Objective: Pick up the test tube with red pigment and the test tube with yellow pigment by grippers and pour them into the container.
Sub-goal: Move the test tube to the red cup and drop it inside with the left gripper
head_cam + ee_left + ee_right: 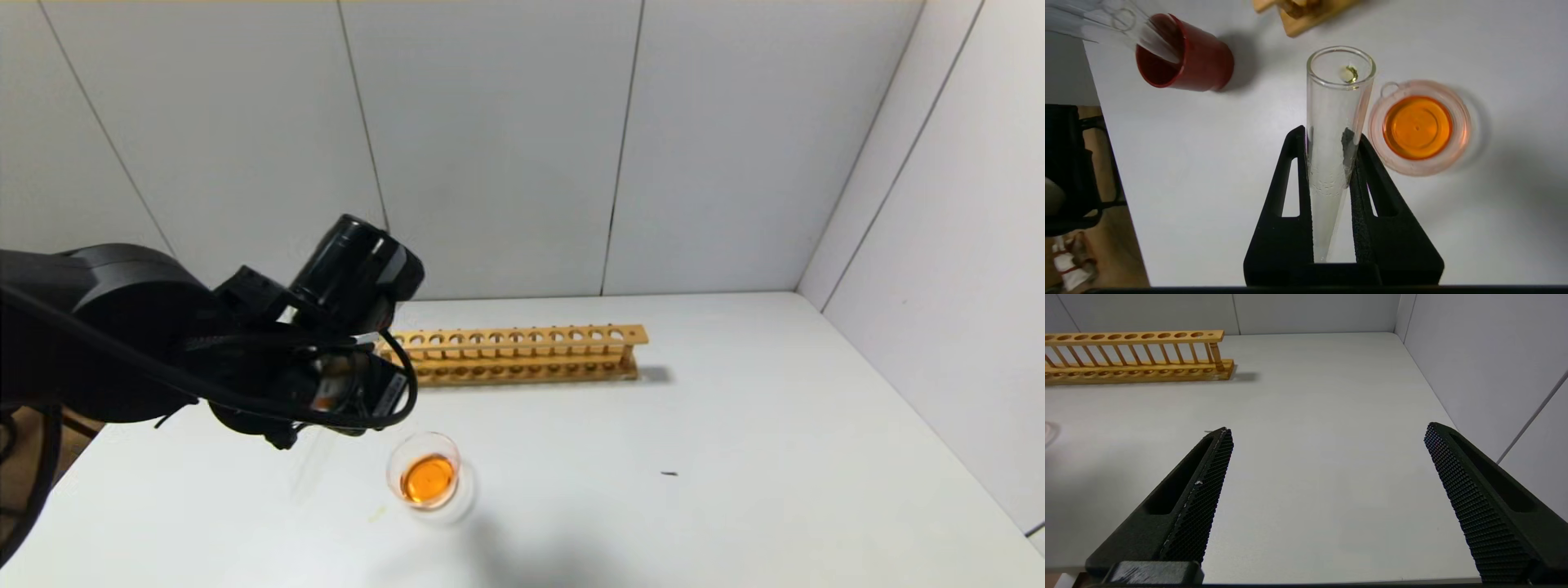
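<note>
Your left gripper (1331, 163) has its fingers (1294, 171) clamped on an emptied test tube with yellow pigment (1337, 122), a yellow drop at its mouth, just left of the container (1459, 122) of orange liquid. That drop could fall on the table (1208, 163) if you swing away tilted. Only the left wrist view shows the red cup (1204, 61), well left of the container. Right of it, your right gripper (1327, 465) hangs wide open, idle.
</note>
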Controlling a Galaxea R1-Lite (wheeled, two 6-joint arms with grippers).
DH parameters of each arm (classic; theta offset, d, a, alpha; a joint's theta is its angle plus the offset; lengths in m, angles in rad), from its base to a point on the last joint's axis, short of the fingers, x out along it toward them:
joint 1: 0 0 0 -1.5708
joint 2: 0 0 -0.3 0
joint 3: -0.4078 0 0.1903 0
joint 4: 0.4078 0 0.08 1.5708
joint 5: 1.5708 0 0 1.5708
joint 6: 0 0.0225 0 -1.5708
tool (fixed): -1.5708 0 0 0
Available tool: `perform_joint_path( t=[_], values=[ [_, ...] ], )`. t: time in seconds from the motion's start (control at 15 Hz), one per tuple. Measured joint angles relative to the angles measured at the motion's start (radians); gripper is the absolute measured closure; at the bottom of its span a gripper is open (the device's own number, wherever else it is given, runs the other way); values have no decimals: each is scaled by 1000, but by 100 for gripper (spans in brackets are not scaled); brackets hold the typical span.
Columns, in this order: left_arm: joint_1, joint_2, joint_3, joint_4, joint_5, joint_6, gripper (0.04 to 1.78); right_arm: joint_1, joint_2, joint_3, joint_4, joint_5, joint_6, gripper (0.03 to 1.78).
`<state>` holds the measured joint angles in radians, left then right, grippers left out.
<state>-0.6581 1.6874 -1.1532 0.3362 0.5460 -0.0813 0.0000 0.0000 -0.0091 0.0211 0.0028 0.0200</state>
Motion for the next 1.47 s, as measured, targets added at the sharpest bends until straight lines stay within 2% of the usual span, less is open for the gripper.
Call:
perform_joint_path(
  t=[0.2, 0.47, 0.87, 1.2, 1.47],
  values=[
    [61, -72, 108, -188, -51, 1, 151, 0, 0, 0, 0, 0, 0, 10],
    [204, -136, 193, -449, -151, 44, 151, 0, 0, 0, 0, 0, 0, 10],
    [422, -151, 193, -659, -260, 66, 151, 0, 0, 0, 0, 0, 0, 10],
    [572, -89, 143, -700, -332, 70, 151, 0, 0, 0, 0, 0, 0, 10],
    [653, -20, 92, -704, -380, 68, 151, 0, 0, 0, 0, 0, 0, 10]
  ],
)
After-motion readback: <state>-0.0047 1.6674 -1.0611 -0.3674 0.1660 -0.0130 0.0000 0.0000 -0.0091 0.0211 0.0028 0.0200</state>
